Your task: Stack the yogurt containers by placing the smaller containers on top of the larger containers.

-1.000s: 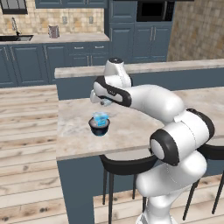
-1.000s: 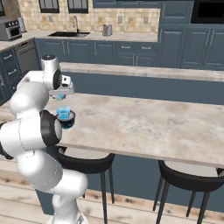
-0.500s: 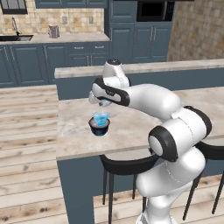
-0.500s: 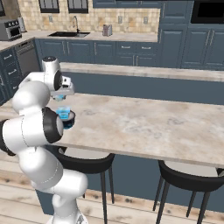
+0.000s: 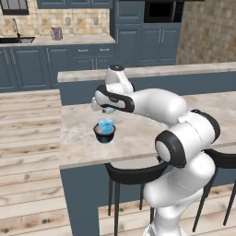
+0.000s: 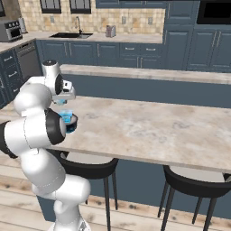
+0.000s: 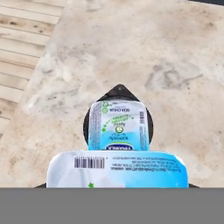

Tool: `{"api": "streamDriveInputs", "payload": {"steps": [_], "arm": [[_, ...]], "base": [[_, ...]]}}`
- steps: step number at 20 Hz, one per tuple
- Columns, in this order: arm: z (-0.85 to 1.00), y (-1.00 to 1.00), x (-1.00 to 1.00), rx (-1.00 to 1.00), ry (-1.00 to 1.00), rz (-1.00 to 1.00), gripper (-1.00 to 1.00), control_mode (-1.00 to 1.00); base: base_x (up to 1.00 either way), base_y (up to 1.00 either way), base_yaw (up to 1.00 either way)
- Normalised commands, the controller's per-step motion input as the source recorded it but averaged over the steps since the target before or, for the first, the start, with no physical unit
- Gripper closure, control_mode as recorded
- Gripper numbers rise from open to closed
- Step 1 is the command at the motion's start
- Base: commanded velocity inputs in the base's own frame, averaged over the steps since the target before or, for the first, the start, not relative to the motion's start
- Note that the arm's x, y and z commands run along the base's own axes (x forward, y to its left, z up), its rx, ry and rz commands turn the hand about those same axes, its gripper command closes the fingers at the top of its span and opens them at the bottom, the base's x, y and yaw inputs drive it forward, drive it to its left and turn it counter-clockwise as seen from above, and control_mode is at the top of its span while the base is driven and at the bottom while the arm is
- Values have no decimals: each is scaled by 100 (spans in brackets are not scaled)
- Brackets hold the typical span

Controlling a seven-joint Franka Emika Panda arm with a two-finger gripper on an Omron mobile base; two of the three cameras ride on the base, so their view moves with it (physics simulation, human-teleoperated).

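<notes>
- The gripper (image 5: 108, 109) hovers over the counter (image 5: 138, 131), closed on a blue cup (image 7: 117, 169).
- Directly below it, apart from it, a second blue cup (image 5: 105, 125) sits on the dark tub (image 5: 104, 134), near the counter's left end.
- The hand view reads the white labels and barcode on both cups; the base views show the gap between held cup and stack.

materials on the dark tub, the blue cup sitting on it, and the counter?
Dark tub: looks like matte plastic, opaque black wall with no shine; only a guess.
Blue cup on it: thin translucent plastic by its see-through light-blue walls, with a printed white label.
Counter: polished stone or laminate, beige with mottled marble-like veining.
</notes>
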Motion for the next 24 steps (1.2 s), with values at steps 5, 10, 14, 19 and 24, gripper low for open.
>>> {"api": "streamDriveInputs", "payload": {"steps": [5, 10, 14, 19, 24], "arm": [[-10, 0, 2, 0, 0, -1, 100, -100], [-10, 0, 0, 0, 0, 0, 100, -100], [-12, 0, 0, 0, 0, 0, 100, -100], [-11, 0, 4, 0, 0, 0, 100, -100], [-11, -1, 8, 0, 0, 0, 100, -100]], "base": [[0, 0, 0], [0, 0, 0], [0, 0, 0], [0, 0, 0], [0, 0, 0]]}}
